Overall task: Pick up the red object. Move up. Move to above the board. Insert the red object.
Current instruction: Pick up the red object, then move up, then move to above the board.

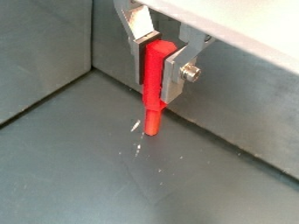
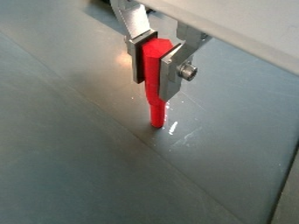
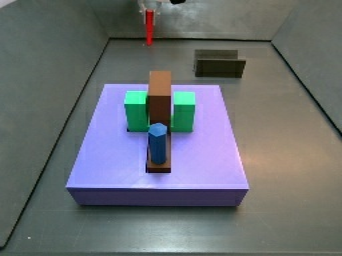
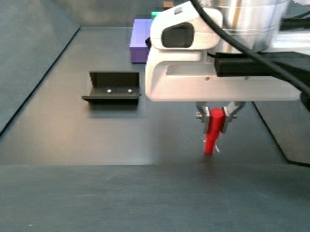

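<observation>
The red object [image 1: 153, 92] is a thin bright red peg standing upright in my gripper [image 1: 156, 70]. My silver fingers [image 2: 176, 74] are shut on its thicker upper part, and its slim tip points down, touching the grey floor. It shows in both wrist views [image 2: 156, 87] and in both side views [image 3: 150, 27] [image 4: 215, 131]. My gripper [image 3: 150, 10] is low at the far end of the bin, beyond the board. The board [image 3: 163, 150] is a lavender slab carrying two green blocks [image 3: 138, 110], a brown strip [image 3: 160, 100] and a blue cylinder [image 3: 156, 143]. The board's edge shows behind the arm in a side view [image 4: 138, 34].
The dark L-shaped fixture [image 3: 219, 64] stands on the floor beyond the board, to the right of my gripper; it also shows in a side view [image 4: 114, 88]. Grey bin walls [image 1: 47, 44] enclose the floor. The white arm body [image 4: 212, 63] hides much of the board.
</observation>
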You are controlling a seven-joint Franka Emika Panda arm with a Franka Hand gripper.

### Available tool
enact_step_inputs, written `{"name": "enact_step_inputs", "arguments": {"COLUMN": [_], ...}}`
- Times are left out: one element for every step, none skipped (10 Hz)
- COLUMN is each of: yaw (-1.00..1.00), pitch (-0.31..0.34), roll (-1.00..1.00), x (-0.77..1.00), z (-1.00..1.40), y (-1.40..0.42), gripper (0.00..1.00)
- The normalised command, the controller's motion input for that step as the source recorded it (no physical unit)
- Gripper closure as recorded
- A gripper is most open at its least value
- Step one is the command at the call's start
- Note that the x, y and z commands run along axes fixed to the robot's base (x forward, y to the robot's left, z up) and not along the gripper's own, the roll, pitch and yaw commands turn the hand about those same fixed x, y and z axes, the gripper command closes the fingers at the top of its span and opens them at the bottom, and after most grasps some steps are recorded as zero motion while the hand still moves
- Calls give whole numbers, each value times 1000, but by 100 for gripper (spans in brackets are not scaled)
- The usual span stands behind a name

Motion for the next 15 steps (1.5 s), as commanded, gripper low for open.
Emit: {"name": "enact_step_inputs", "arguments": {"yaw": [0,0,0,0,0,0,0,0,0,28,24,20,0,-4,-1], "pitch": [0,0,0,0,0,0,0,0,0,5,47,45,0,18,16], "roll": [0,0,0,0,0,0,0,0,0,8,29,64,0,-43,-2], "x": [0,0,0,0,0,0,0,0,0,14,-15,18,0,-29,-58], "z": [0,0,0,0,0,0,0,0,833,829,576,269,1400,1400,1400], "y": [0,0,0,0,0,0,0,0,0,46,28,8,0,-7,-13], "gripper": [100,100,100,100,100,100,100,100,100,100,100,100,100,100,100]}}
